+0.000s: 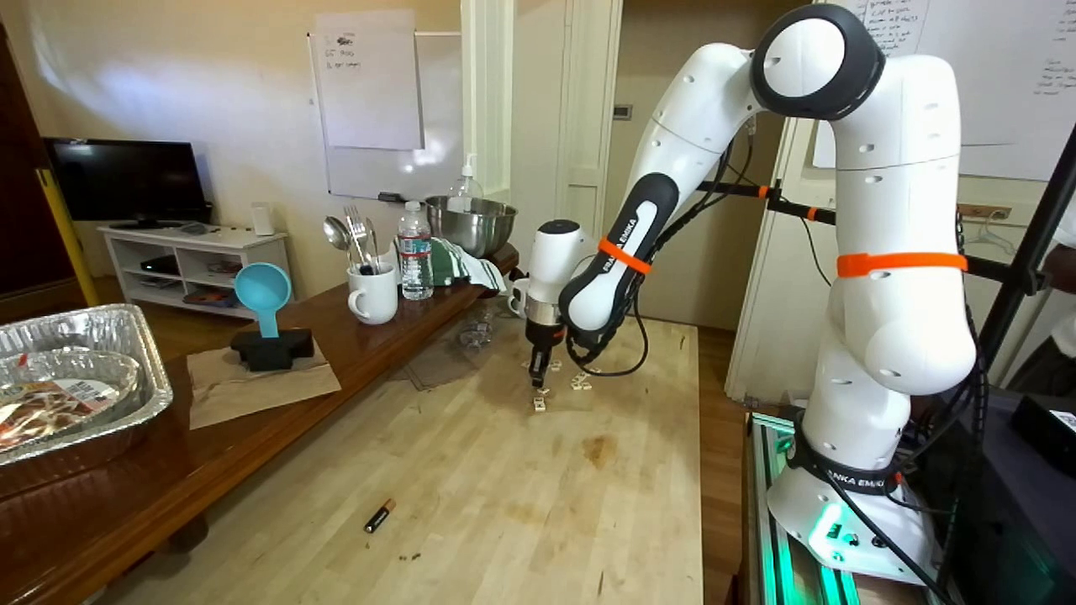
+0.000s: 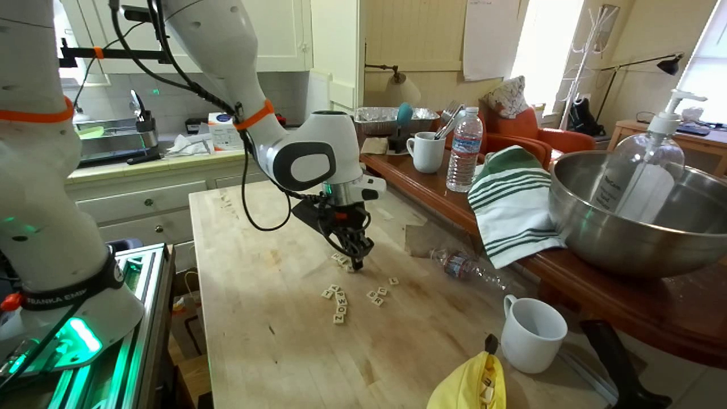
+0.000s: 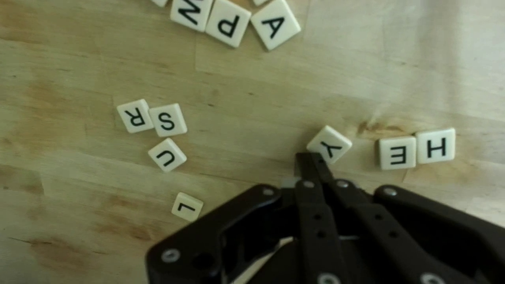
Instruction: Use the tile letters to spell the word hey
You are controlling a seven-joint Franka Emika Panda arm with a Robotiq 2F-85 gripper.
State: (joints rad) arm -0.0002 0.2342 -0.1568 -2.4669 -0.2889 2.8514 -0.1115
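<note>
Jaws pressed together; Y tile (image 3: 332, 141) at their tips, contact unclear. Wrist view: E tile (image 3: 397, 153), H tile (image 3: 436, 146) off to the right.

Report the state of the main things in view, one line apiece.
H tile: face up
E tile: face up, seemingly touching the H tile
Y tile: face up, askew, apart from the E tile
Gripper: shut, at the Y tile's edge
Battery: lying on its side
Water bottle: upright, capped
Other bottle: on its side
White mug: upright
Cutlery: standing in another mug
Yellow pouch: open
Television: screen dark
Base light: lit green
</note>
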